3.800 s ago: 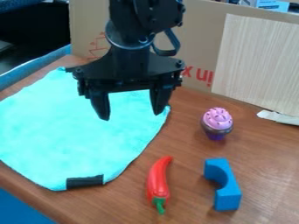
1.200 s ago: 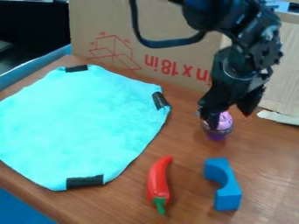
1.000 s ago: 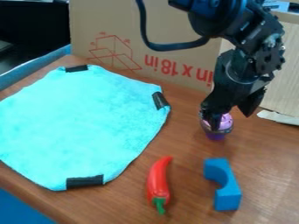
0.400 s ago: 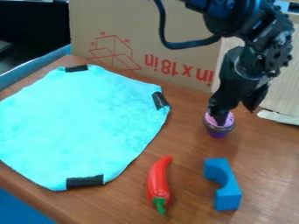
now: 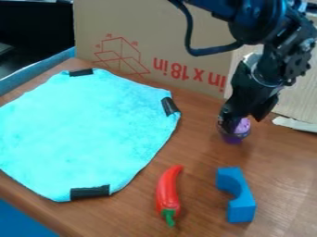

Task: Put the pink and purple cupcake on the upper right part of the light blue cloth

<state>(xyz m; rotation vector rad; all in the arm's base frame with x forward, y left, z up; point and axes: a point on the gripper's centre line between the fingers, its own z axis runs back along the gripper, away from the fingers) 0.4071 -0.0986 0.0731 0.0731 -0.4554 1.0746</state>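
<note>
At the right rear of the table, the gripper [image 5: 244, 125] hangs low with its two fingers apart. One finger comes down in front of the cupcake [image 5: 234, 139], hiding part of its pink top, and the other is behind it to the right. The cupcake has a purple base and stands upright. Whether a finger presses on it, I cannot tell.
A turquoise cloth [image 5: 86, 134] with black strips lies at left. Nearer the front are a red chili pepper [image 5: 167, 190] and a blue arch block [image 5: 240, 199]. A cardboard panel [image 5: 186, 51] stands behind, with a torn white piece [image 5: 296, 123] at right.
The gripper came from above the cloth to the cupcake at right, turning on the way. Lately it shifted a little further right, and the cupcake moved slightly right and back.
</note>
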